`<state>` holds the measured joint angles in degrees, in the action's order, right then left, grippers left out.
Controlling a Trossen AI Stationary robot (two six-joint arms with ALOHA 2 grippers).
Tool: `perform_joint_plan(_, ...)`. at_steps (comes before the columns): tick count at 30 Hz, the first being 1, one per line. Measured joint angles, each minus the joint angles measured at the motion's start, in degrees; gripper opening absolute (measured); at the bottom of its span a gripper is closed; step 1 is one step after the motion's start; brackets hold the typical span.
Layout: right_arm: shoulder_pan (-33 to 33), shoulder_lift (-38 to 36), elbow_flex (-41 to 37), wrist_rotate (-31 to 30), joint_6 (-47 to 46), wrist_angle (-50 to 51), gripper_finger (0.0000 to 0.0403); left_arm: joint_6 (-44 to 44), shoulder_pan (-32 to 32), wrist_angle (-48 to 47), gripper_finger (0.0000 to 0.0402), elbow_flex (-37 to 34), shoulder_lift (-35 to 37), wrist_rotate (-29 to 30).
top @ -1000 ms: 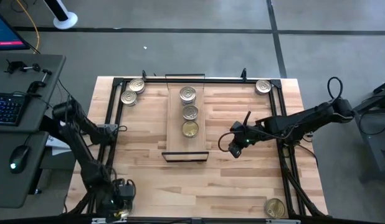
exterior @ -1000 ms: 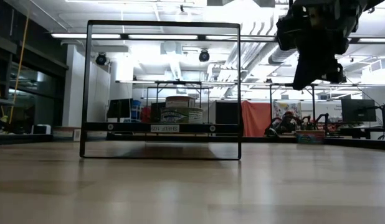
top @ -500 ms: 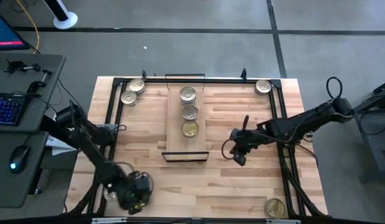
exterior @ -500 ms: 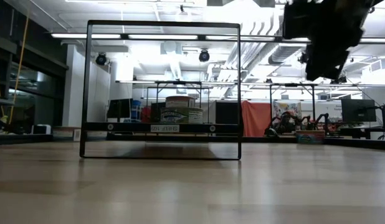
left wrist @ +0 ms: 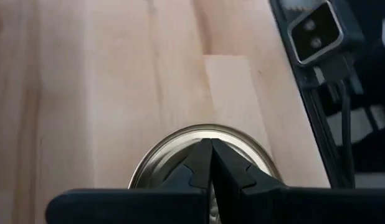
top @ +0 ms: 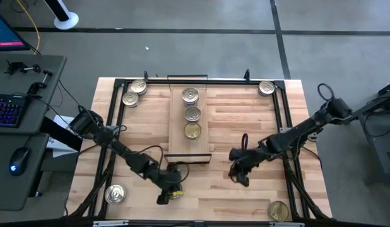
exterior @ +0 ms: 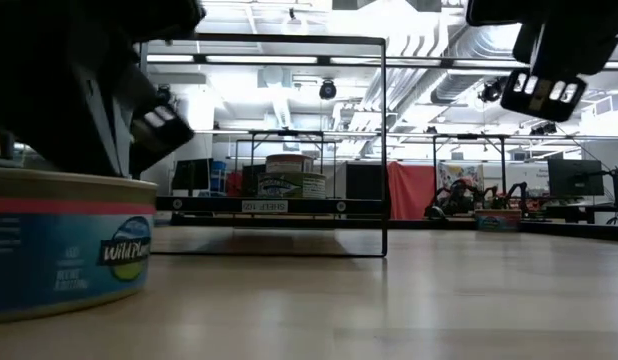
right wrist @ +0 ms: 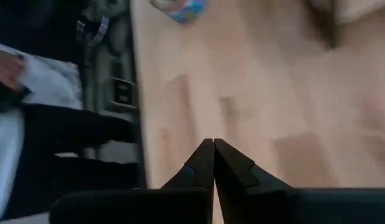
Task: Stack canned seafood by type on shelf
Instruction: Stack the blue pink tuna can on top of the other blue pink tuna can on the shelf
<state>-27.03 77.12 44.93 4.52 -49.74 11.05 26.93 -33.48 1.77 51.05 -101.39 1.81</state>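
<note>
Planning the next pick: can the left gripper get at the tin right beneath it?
Probably yes. The left gripper hangs directly over the tin near the table's front edge, with bare wood around it. But its fingers are shut and must open first.

Four tins (top: pixel 192 113) in line on shelf (top: pixel 177 135), back two stacked

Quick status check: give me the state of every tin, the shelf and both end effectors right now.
Left end effector: shut, empty, over a tin at the table's near edge.
Right end effector: shut, empty, above bare table.
Shelf: carries four tins in a row, the back two stacked.
Two tins: far-left corner.
Far-right tin, near-left tin, near-right tin: loose.
</note>
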Motion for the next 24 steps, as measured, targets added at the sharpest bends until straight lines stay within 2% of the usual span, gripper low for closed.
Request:
perform_joint_plan(2,-1.9,3.2,0.1,-1.5,-3.5,-5.4,0.0000,-3.9,-0.1,-0.7,0.0000,1.0,-0.3,-0.7)
perform_joint_plan(5,-4.1,9.4,4.2,-4.8,-7.4,-6.9,0.0000,-9.5,-1.1,-2.1,0.0000,2.3,0.1,0.1)
perform_joint_plan(10,-5.5,22.5,17.9,-5.4,-4.4,-4.8,0.0000,-15.8,-3.7,-6.3,0.0000,5.2,2.8,3.9)
perform_joint_plan(18,-3.2,41.7,40.2,-7.3,-2.2,6.6,0.0000,-12.3,-13.5,-21.3,0.0000,5.0,7.2,13.8)
perform_joint_plan(24,-0.2,49.5,48.4,-7.8,-1.6,7.1,0.0000,-5.7,-18.0,-19.9,0.0000,1.4,6.9,22.0)
